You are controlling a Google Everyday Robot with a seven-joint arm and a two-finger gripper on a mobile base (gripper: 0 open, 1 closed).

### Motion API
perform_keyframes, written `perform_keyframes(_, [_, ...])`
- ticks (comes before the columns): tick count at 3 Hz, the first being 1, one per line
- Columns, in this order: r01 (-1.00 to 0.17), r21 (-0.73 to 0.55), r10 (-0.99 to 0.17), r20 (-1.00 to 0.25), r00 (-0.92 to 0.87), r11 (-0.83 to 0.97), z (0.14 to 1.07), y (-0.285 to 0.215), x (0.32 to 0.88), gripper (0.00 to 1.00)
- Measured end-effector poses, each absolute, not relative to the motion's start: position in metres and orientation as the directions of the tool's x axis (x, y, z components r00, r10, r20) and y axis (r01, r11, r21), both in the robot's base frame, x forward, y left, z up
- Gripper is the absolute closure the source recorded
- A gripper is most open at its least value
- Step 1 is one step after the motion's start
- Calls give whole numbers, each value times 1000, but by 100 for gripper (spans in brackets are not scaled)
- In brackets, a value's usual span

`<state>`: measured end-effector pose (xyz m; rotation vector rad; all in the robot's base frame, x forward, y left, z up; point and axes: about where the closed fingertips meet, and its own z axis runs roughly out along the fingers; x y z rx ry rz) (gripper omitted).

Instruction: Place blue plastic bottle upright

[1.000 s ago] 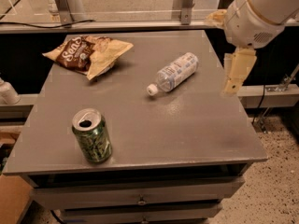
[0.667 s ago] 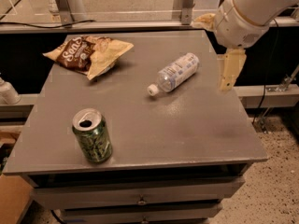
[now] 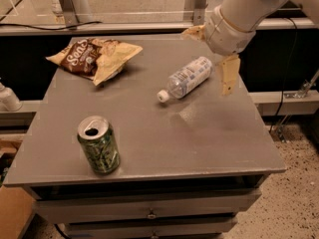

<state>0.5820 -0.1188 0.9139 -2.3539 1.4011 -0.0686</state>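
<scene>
Blue plastic bottle (image 3: 189,77): one of it, lying on its side on the grey counter (image 3: 199,148), in the back right part of the top and not upright. Its white cap (image 3: 162,96) points toward the front left corner and its base toward the back right corner. The pale label wraps the middle and carries dark print too small to read.

Starting from the left, one crumpled snack bag (image 3: 94,58), brown and yellow, lies flat near the back left corner. White lettering on its brown part seems to begin "Sens"; the rest cannot be made out. One green soda can (image 3: 99,146) stands upright near the front left corner, well apart from the bag and the bottle. Its top is open and its print is not legible.

Right of the bottle comes the one gripper (image 3: 208,59), on a white arm (image 3: 239,14) that enters from the top right, near the back right corner of the counter. Its two tan fingers (image 3: 228,73) are spread wide. One hangs down just right of the bottle's base, near the right edge; the other points left, behind the base and toward the back edge. The bottle's base end sits between them in this view. Neither finger touches the bottle. The gripper holds nothing.

Two drawers (image 3: 149,210) show below the front edge.
</scene>
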Motion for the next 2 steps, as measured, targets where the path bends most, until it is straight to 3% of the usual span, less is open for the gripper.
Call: perform_keyframes(2, [-786, -301, -787, -152, 599, -540, 874, -102, 621, 0])
